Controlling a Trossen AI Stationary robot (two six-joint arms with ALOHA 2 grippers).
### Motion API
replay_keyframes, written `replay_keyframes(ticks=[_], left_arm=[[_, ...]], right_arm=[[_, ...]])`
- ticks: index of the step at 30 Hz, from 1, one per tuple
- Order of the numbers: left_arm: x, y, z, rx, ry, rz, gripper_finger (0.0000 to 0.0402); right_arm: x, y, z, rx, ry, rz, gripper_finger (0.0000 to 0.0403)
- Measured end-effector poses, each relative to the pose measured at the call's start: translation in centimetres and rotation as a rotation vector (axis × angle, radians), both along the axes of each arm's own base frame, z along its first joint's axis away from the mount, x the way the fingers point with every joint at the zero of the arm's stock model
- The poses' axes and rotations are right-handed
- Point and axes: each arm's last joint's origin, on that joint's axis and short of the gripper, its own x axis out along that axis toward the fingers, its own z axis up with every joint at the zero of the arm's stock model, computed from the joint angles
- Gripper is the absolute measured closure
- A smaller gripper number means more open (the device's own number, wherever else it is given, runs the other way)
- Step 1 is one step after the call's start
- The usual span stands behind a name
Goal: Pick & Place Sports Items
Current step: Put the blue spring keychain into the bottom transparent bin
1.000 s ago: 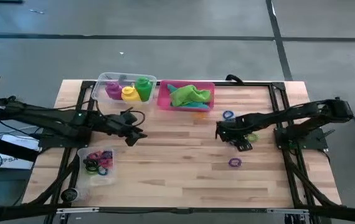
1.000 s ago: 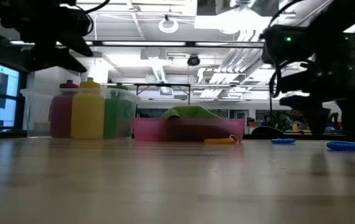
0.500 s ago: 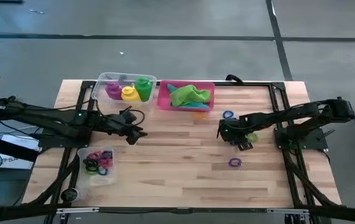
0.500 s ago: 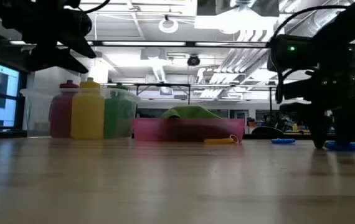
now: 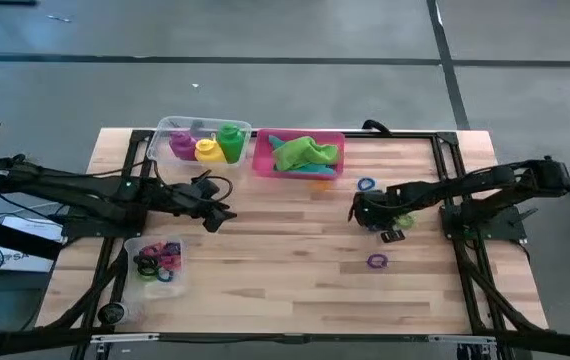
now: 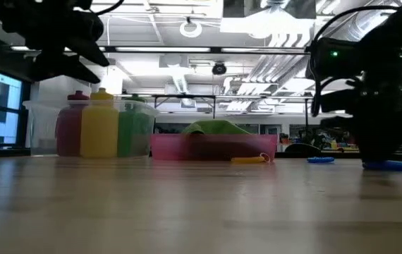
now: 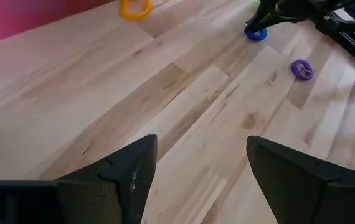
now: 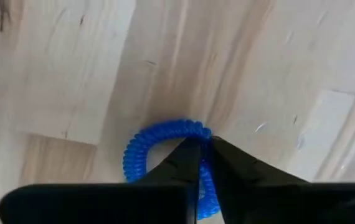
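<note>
My right gripper (image 5: 368, 214) stands at the table's right middle, shut on a blue coil ring (image 8: 159, 140) that lies on the wood; this ring also shows in the low view (image 6: 390, 166). Another blue ring (image 5: 366, 185), a purple ring (image 5: 377, 261) and a yellow ring (image 7: 135, 9) lie flat on the table. Purple, yellow and green bottles (image 5: 206, 143) stand in a clear tub. A green cloth (image 5: 306, 152) lies in the pink tray (image 5: 261, 160). My left gripper (image 5: 221, 212) hovers open at the left middle, with nothing between its fingers (image 7: 127, 180). My right gripper pinches one side of the blue ring's coil (image 8: 200, 133) between its two fingers, one finger inside the ring and one outside. The fingers come from above, pointing down. The ring lies flat on the table.
A second clear tub (image 5: 155, 260) with several coloured rings stands near the left front. A small yellow-green thing (image 5: 404, 218) lies just right of my right gripper. Bare wood lies between the two arms and along the near edge.
My right gripper has gone down to the table and a little toward the right edge, and has shut on the blue ring. The ring has stayed on the wood.
</note>
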Motion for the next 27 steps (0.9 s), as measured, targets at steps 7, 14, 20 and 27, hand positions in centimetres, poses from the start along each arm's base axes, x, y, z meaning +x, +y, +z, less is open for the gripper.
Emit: replay_keyframes(ticks=[7,14,20,27], left_arm=[[0.0,0.0,0.0,-0.001,0.0,0.001,0.0199],[0.0,-0.1,0.0,0.0,0.0,-0.009,0.0199],[0.0,-0.4,0.0,0.039,0.003,-0.06,0.0199],[-0.1,-0.7,0.0,0.138,0.012,-0.15,0.0199]], right_arm=[[0.7,0.0,0.5,0.02,-0.018,-0.105,0.0399],[2.8,-0.1,2.4,0.044,-0.108,-0.22,0.0401],[4.1,-0.2,4.2,0.061,-0.167,-0.351,0.0401],[5.1,-0.3,5.5,0.164,-0.207,-0.66,0.0402]])
